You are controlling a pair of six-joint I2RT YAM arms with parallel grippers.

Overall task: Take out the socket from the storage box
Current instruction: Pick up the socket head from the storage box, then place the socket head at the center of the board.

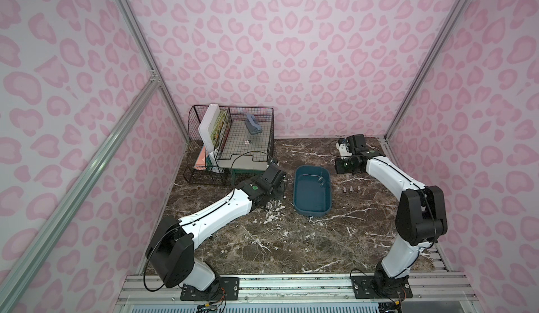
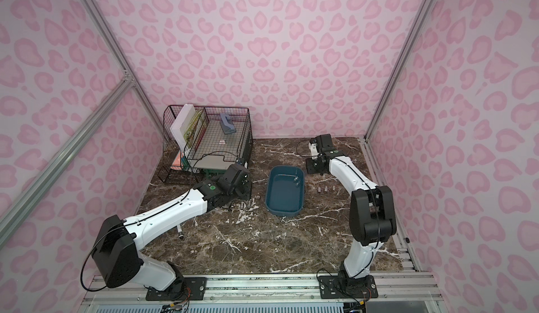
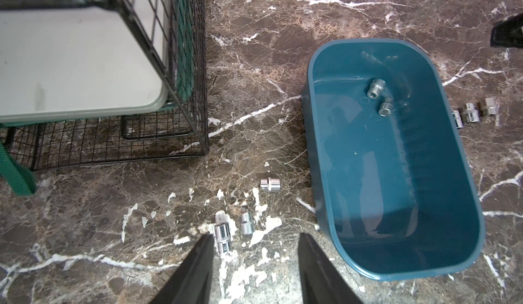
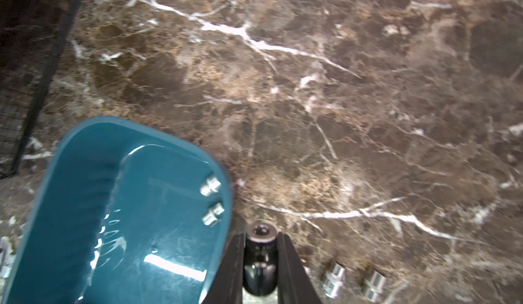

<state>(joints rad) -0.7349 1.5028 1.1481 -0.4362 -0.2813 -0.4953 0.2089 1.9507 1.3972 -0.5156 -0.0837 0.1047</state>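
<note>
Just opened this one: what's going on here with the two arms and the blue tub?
The arms are moving sockets out of the storage box onto the table. The right gripper, jaws shut on a dark socket, is beside the box, over the table. The left gripper hangs with jaws open over three sockets lying on the other side. Two sockets are still inside the box.

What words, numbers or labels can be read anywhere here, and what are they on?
No text reads clearly.
On the dark cylindrical socket clamped in the right gripper: faint stamped marks, too blurred to read.
On the colourful book cover in the black wire-mesh rack: print too small to read.
</note>
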